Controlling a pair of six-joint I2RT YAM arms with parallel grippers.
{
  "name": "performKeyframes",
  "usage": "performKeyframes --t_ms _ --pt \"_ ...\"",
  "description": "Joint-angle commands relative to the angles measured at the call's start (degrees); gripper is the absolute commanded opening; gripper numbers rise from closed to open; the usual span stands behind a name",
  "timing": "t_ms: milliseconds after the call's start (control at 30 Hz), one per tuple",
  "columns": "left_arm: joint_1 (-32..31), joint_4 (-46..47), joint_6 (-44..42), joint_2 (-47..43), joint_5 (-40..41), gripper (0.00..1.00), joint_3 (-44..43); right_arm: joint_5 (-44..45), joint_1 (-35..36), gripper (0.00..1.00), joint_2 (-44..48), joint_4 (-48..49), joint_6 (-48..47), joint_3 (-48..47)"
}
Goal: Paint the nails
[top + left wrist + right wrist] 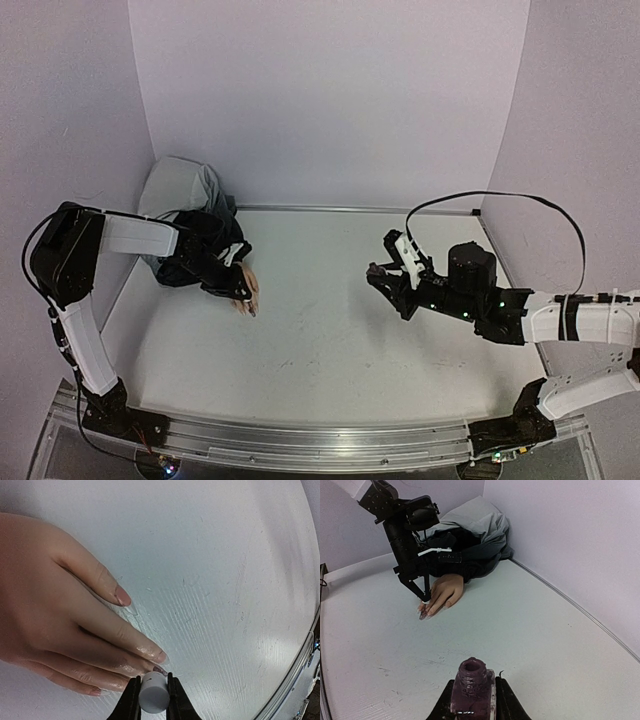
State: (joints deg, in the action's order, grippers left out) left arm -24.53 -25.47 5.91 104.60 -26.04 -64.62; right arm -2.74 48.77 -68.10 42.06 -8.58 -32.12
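A peach mannequin hand lies palm down on the white table, its black sleeve behind it. Its nails point toward the table's middle; one nail carries purple polish and the fingers look glossy. My left gripper is shut on the white cap, right over the fingertips; the brush under the cap is hidden. In the top view the left gripper sits on the hand. My right gripper is shut on the open, purple-smeared polish bottle, held at the right.
A heap of grey and black cloth fills the back left corner. Lilac walls close in the table on three sides. A metal rail runs along the near edge, and the table's rim shows in the left wrist view.
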Motion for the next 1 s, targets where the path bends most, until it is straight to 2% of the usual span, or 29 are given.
performKeyframes --t_ms 0,967 --pt "0.4 0.5 -0.7 0.5 -1.9 0.0 -2.3 -0.4 -0.2 0.0 0.5 4.1 -0.1 -0.4" --pt "0.3 0.6 0.7 -0.9 -2.0 0.0 0.8 -0.6 -0.2 0.0 0.8 4.2 -0.1 -0.3"
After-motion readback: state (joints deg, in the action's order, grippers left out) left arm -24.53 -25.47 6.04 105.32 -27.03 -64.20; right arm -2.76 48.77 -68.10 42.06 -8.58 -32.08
